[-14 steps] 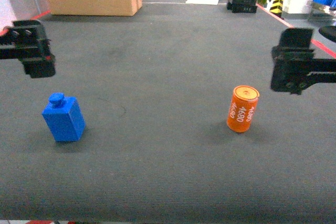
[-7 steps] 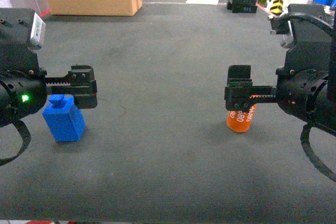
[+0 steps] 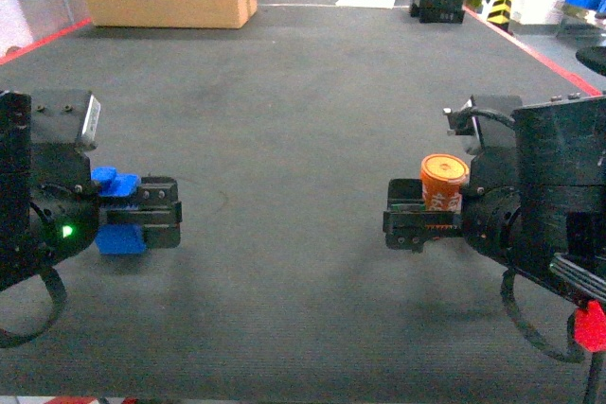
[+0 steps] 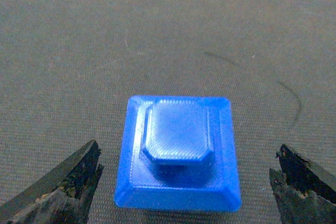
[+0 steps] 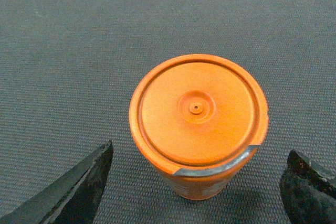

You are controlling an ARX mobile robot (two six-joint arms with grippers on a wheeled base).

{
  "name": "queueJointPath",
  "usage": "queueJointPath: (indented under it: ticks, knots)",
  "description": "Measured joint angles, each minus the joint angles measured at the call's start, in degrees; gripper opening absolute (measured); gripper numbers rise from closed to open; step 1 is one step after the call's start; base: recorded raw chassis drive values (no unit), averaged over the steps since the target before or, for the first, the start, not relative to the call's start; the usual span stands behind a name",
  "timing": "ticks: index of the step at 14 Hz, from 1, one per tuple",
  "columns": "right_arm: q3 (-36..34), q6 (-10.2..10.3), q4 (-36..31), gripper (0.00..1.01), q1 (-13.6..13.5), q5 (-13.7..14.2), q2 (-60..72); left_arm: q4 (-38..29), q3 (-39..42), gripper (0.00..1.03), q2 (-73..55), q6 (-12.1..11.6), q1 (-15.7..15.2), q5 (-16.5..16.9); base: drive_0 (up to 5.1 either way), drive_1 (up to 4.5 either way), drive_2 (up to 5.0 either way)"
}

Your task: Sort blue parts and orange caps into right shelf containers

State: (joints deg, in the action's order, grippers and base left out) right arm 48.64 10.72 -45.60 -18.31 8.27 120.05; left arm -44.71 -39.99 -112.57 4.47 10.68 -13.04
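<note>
Both claws are spread wide right now, each one lined up over its own target. Left claw has its two fingertips sitting well clear on either side of the blue part, nothing touching yet. From the left wrist view it's a square block with a chamfered knob on top, standing upright on the dark mat. Right claw is the same story over the orange cap: tips apart, straddling it with room on both sides, no contact.

My guess on why they're held like this: it's the pre-grasp pose, coming in from above and centred so the fingers can drop past the sides and squeeze evenly. The cap is round, so being centred matters or it'll squirt out sideways. The block has flat faces, so it should grip easier.

Writing-wise, the head view shows a sliver of white print on the cap's side, but the claw covers most of it and I can't read it. The top just has a moulded ring and a tiny centre dimple, no text. Nothing printed on the blue part either.

Can't positively pick out the shelf containers from here, so the drop-off is still ahead.
</note>
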Motion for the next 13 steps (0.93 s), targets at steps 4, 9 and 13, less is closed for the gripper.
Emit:
queueJointPath:
  ticks: [4, 9, 13]
  knots:
    - [2.7, 0.0, 0.6, 0.98, 0.0, 0.4, 1.9, -1.7, -1.3, 0.98, -3.4, -0.3, -0.2, 0.0, 0.0, 0.00, 0.0]
    - [4.3, -1.8, -0.3, 0.72, -0.1, 4.6, 3.9, -0.4, -3.7, 0.85, -5.0, -0.3, -1.4, -2.4, 0.0, 0.00, 0.0]
    - [-6.1, -3.8, -9.8, 0.45, 1.8, 6.4, -6.9, -8.7, 3.6, 0.44, 5.3, 1.5, -1.9, -3.3, 0.0, 0.00, 0.0]
